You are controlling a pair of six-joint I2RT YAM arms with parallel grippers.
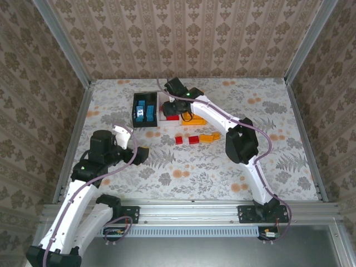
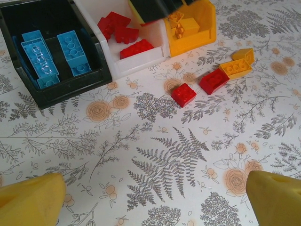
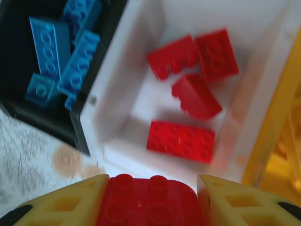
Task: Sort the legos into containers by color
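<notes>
My right gripper [image 3: 153, 203] is shut on a red lego [image 3: 150, 200], which sits between its yellow fingers [image 3: 70, 205] just above the near wall of the white container [image 3: 117, 136]. Several red legos [image 3: 181, 141] lie inside that container. The black container [image 2: 66, 89] holds blue legos [image 2: 73, 52], and the orange-yellow container [image 2: 197, 37] holds orange ones. Two red legos [image 2: 183, 95] [image 2: 214, 81] and two orange legos [image 2: 235, 68] lie loose on the table near the containers. My left gripper [image 2: 155, 197] hangs open over bare tablecloth, well short of the loose legos.
From above, the three containers stand in a row at the back centre, black [image 1: 144, 109] on the left, with the right gripper [image 1: 177, 105] over them. The left gripper [image 1: 133, 143] is at the middle left. Floral cloth [image 1: 267, 139] covers the table, and patterned walls close it in.
</notes>
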